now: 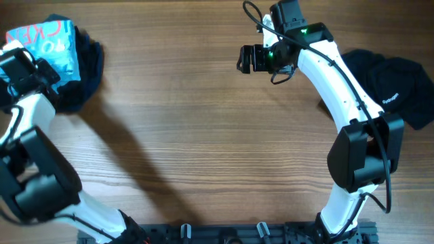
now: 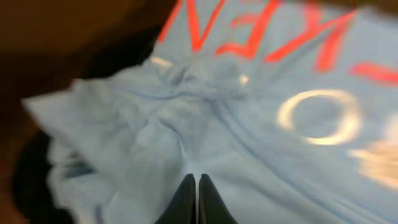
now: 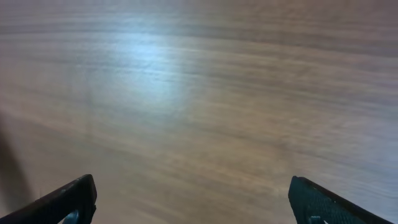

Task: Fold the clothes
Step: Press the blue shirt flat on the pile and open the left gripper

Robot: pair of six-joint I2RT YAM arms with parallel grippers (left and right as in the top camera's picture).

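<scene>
Sky-blue T-shirt point(image 1: 51, 42) bunched far left; left claw point(image 2: 198, 190) pinched closed above it, likely for dragging; right claw point(image 3: 191, 186) wide over surface point(image 3: 199, 93).

A brown wooden table point(image 1: 203, 102) fills the overhead view, its grain running from 9 to 3 o'clock. A soft shadow point(image 1: 146, 169) lies on it at 8 o'clock, and a black rail point(image 1: 224, 234) edges it at 6 o'clock. In the right wrist view a pale glare point(image 3: 146, 53) sits on the wood at 11 o'clock.
</scene>
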